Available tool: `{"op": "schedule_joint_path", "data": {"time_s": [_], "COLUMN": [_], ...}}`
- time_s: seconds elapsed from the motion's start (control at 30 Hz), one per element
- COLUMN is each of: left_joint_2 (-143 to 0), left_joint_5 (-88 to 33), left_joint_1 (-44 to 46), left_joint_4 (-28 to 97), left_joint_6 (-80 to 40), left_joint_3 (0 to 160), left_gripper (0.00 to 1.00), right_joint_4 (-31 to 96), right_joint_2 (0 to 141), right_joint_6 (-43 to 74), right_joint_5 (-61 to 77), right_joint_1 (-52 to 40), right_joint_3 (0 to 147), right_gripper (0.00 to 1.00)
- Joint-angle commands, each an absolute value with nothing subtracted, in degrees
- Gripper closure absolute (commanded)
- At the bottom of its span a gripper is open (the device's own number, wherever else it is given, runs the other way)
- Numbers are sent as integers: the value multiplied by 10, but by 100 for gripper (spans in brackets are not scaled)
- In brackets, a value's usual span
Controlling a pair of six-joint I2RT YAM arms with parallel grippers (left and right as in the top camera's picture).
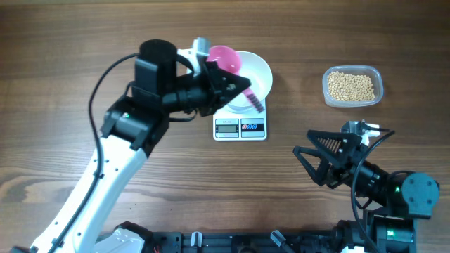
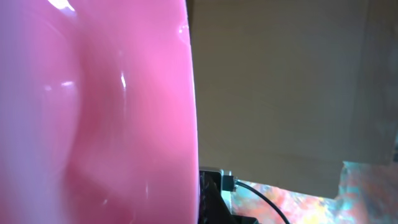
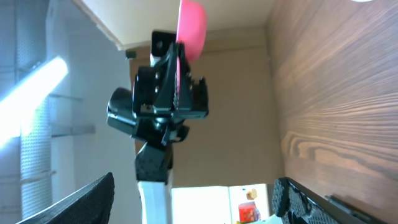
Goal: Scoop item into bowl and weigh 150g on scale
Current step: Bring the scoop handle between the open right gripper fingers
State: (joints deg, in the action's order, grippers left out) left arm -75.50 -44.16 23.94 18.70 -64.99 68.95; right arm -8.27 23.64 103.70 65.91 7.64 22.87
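Note:
The white bowl point(image 1: 259, 73) stands on the small white scale point(image 1: 240, 128) at the table's middle back. My left gripper point(image 1: 233, 86) is shut on a pink scoop point(image 1: 225, 60), which hangs tilted over the bowl's left rim. That scoop point(image 2: 93, 112) fills the left of the left wrist view and shows small and high point(image 3: 191, 26) in the right wrist view. The tan beans point(image 1: 351, 86) lie in a clear container at the back right. My right gripper point(image 1: 304, 142) is open and empty at the front right, its fingertips point(image 3: 93, 200) wide apart.
The clear plastic container point(image 1: 380, 79) sits near the table's right edge, behind the right arm. The left arm point(image 1: 126, 140) stretches from the front left across the wood table point(image 1: 70, 56) toward the scale.

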Motion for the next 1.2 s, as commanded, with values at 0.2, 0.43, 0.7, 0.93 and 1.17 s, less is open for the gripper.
{"op": "schedule_joint_path", "data": {"time_s": [0.2,0.43,0.7,0.93,1.17], "left_joint_2": [-780,-787,-787,-788,-788], "left_joint_5": [-440,-406,-374,-332,-303], "left_joint_1": [305,346,375,403,429], "left_joint_4": [135,109,109,109,109], "left_joint_6": [-728,-738,-738,-738,-740], "left_joint_3": [689,689,689,689,689], "left_gripper": [96,96,96,96,96], "right_joint_4": [-133,-154,-163,-163,-163], "right_joint_2": [238,238,238,238,238], "right_joint_6": [1119,1158,1161,1161,1155], "right_joint_5": [654,633,608,596,594], "right_joint_1": [76,76,76,76,76], "right_joint_3": [241,241,241,241,241], "right_gripper": [19,27,28,35,42]}}
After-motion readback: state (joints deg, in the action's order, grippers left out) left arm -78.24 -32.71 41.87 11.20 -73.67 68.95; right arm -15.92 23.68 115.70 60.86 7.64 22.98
